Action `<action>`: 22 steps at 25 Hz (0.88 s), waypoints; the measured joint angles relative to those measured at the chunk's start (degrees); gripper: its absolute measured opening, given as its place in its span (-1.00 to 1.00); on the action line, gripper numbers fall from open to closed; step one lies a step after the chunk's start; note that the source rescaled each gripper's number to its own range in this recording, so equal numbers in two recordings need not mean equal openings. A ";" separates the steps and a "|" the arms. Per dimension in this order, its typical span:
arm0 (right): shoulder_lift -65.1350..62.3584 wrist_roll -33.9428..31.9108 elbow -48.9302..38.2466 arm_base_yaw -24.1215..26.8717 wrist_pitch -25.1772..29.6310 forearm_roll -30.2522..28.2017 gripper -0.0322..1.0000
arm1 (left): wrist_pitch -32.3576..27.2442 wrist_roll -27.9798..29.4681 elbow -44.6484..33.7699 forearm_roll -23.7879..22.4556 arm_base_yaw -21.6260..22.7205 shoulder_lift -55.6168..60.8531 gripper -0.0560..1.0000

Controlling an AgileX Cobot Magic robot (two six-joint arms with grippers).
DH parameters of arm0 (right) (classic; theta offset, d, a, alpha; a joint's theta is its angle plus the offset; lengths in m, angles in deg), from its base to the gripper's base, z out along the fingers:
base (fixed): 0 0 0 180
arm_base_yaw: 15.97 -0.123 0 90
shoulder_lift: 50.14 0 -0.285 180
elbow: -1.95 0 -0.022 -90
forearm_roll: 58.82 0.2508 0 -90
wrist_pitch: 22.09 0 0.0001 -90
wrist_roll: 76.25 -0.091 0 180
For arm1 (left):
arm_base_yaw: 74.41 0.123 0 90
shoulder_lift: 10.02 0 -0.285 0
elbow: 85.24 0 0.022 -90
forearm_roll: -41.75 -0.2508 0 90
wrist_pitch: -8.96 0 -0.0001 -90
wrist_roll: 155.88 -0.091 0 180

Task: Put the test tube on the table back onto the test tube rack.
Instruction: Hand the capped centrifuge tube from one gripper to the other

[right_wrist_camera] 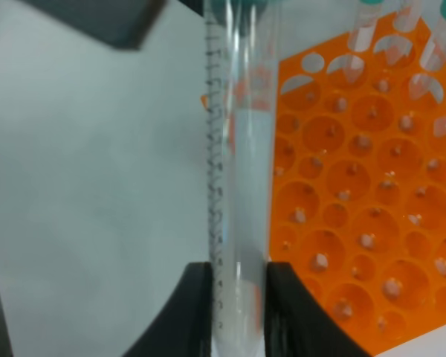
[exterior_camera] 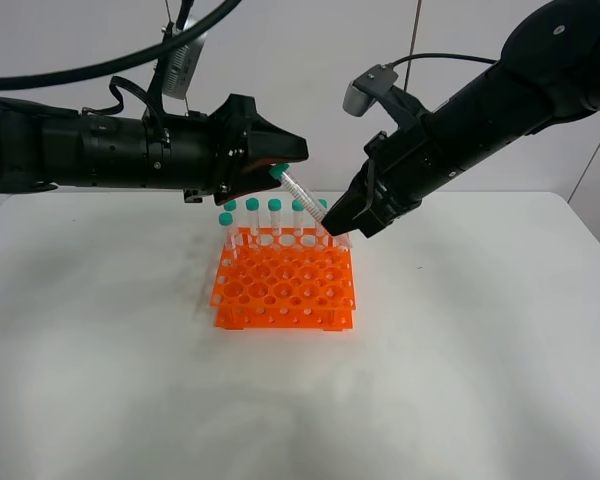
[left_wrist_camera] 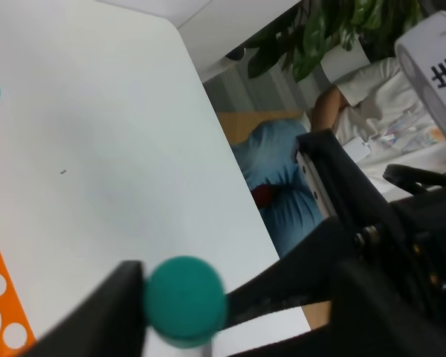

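Observation:
The test tube (exterior_camera: 298, 190), clear with a teal cap, hangs tilted above the back right of the orange test tube rack (exterior_camera: 285, 290). My left gripper (exterior_camera: 278, 168) is shut on its teal cap (left_wrist_camera: 184, 300), with a dark finger on each side. My right gripper (exterior_camera: 332, 228) is shut on the tube's lower part. The right wrist view shows the graduated tube (right_wrist_camera: 238, 186) clamped between both fingers (right_wrist_camera: 197, 312) over the rack's holes (right_wrist_camera: 342, 223). The tube's tip sticks out below my right gripper.
Several other teal-capped tubes (exterior_camera: 252, 210) stand upright in the rack's back row. The rack sits in the middle of the white table (exterior_camera: 460, 350). Its front rows of holes hold nothing. A person and plants (left_wrist_camera: 334, 30) are beyond the table's edge.

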 joint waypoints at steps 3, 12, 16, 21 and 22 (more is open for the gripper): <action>0.00 0.00 0.00 0.00 0.00 0.00 -0.91 | 0.00 0.11 0.00 0.84 0.00 -0.06 -0.49; 0.00 0.00 0.00 0.00 0.00 0.00 -0.93 | 0.06 0.11 0.00 1.65 0.00 -0.06 -0.88; 0.00 0.00 0.00 0.00 0.00 0.00 -0.93 | 0.10 0.11 0.00 1.66 0.00 -0.06 -0.88; 0.00 -0.07 0.00 0.00 0.00 0.00 -0.94 | 0.10 0.11 0.00 1.66 0.00 -0.06 -0.88; 0.00 -0.07 0.00 0.00 0.00 0.00 -0.92 | 0.10 0.11 0.00 1.66 0.00 -0.06 -0.88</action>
